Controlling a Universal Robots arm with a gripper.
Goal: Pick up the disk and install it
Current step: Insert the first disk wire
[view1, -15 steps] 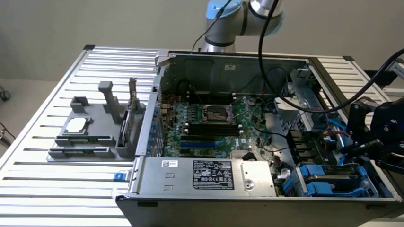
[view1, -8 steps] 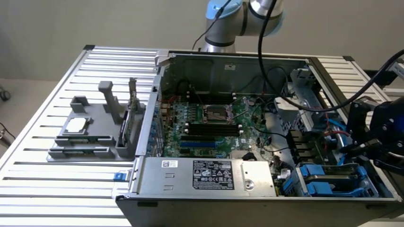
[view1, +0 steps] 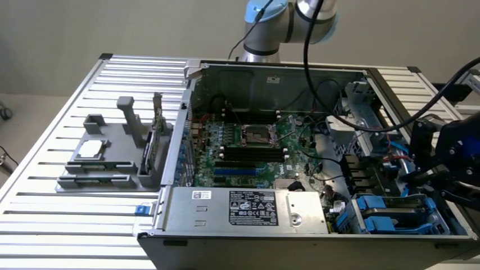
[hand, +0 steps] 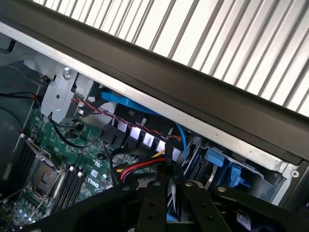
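My gripper (view1: 429, 183) hangs over the drive bay corner of the open computer case (view1: 262, 79), at the exterior view's right. Its black fingers (hand: 153, 203) stand close together on a thin piece seen edge-on, with blue plastic between them. That piece looks like the disk (hand: 172, 200) in its blue carrier, held upright; its label is hidden. In the exterior view the disk's edge (view1: 408, 198) shows just above the blue bay brackets (view1: 390, 216).
The green motherboard (view1: 248, 146) fills the case floor. A silver labelled box (view1: 255, 208) lies along the front. Red, yellow and black cables (hand: 140, 166) run beside the bay. A grey fixture (view1: 105, 160) with a small silver chip (view1: 90, 148) stands on the slatted table (view1: 60, 225).
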